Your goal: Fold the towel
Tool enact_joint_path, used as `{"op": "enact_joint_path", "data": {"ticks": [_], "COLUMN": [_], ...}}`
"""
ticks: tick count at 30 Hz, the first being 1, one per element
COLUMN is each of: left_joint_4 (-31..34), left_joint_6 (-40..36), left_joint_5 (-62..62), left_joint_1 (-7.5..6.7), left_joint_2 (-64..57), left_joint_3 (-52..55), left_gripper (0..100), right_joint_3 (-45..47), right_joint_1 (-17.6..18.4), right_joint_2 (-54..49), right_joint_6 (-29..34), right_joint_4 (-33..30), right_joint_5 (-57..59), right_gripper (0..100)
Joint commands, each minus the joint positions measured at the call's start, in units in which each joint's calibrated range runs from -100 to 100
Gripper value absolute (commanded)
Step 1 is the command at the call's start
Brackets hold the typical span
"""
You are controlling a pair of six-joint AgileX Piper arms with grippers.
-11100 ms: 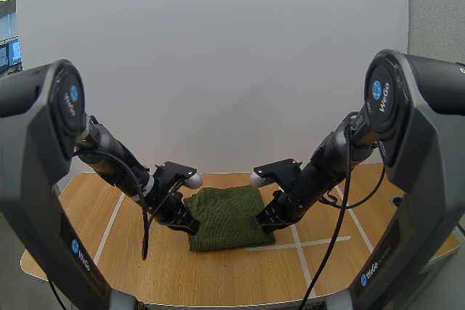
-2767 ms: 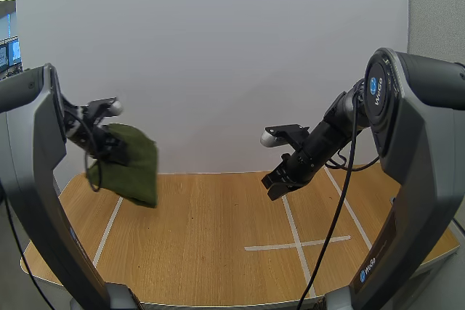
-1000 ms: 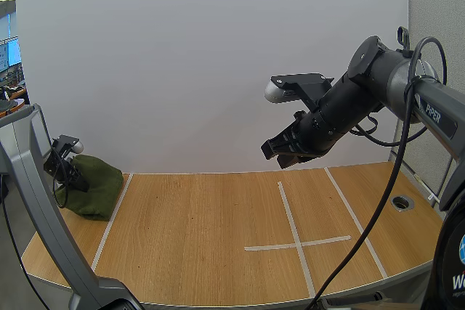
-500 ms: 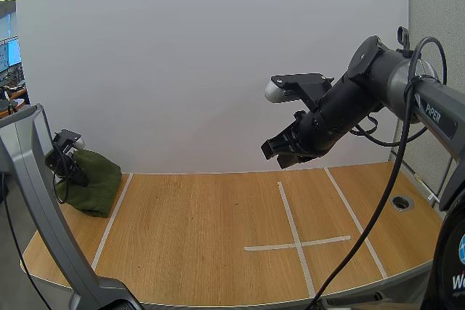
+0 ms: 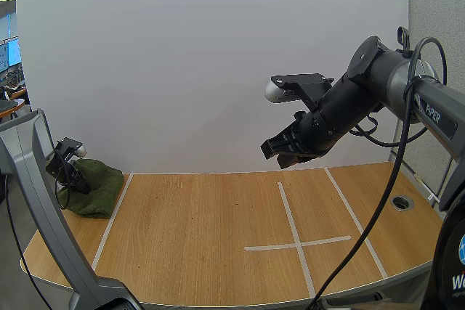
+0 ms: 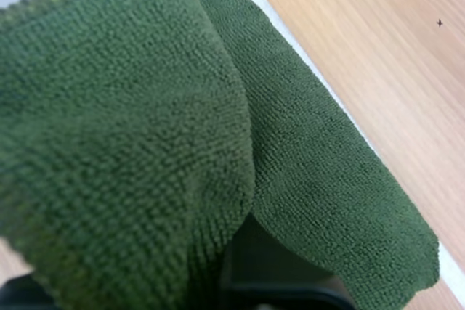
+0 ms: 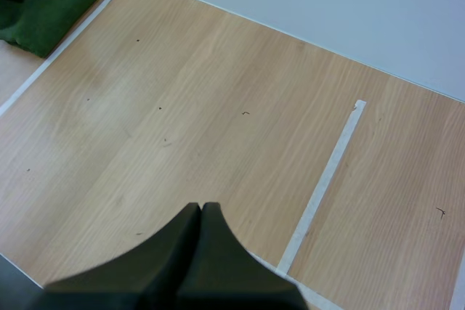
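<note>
Showing a late stage of the folding task: the towel (image 5: 93, 188) lay as a compact green bundle of doubled layers at the far left of the tabletop (image 5: 218, 252), outside the left tape line (image 5: 115, 208) with one edge along it, and well apart from the tape cross (image 5: 296, 243). The folds themselves appeared complete. What seemed left was for the left hand (image 5: 73, 178) to come away from the cloth, and perhaps to flatten the upper layer, which bulged loosely over the flatter lower one. The left hand sat against the bundle's outer side, the cloth draped over it. It gripped the towel. The right hand (image 5: 280, 152) hung high over the middle of the tabletop, closed on nothing. The towel's long axis ran roughly parallel to the left tape line, near edge to far edge.
</note>
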Motion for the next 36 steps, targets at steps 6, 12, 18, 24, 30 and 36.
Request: {"op": "enact_joint_path", "data": {"ticks": [6, 12, 18, 24, 30, 36], "left_joint_4": [1.22, 1.67, 3.47, 3.47, -1.58, -5.36], "left_joint_6": [0.46, -1.07, -1.81, -3.05, -3.2, -4.99], "left_joint_5": [0.97, 0.97, 0.97, 0.97, 0.97, 0.97], "left_joint_1": [-0.2, -0.2, 0.31, 1.57, 3.73, 4.8], "left_joint_2": [-0.32, -0.58, -3.66, -8.09, -16.01, -25.13], "left_joint_3": [-0.42, -2.13, -6.77, -11.31, -12.02, -12.02], "left_gripper": [41, 90, 95, 95, 95, 52], "right_joint_3": [0.03, 0.03, 0.03, 0.03, 0.03, 0.03], "right_joint_1": [-0.19, -0.19, -0.19, -0.19, -0.19, -0.19], "right_joint_2": [-0.65, -0.65, -0.65, -0.65, -0.71, -2.6], "right_joint_6": [0.44, 0.44, 0.34, 0.33, 0.22, 0.5], "right_joint_4": [-0.2, -0.2, -0.2, -0.2, 0.76, 2.4], "right_joint_5": [0.84, 0.84, 0.84, 0.84, 0.84, 0.84], "right_gripper": [0, 0, 0, 0, 0, 0]}}
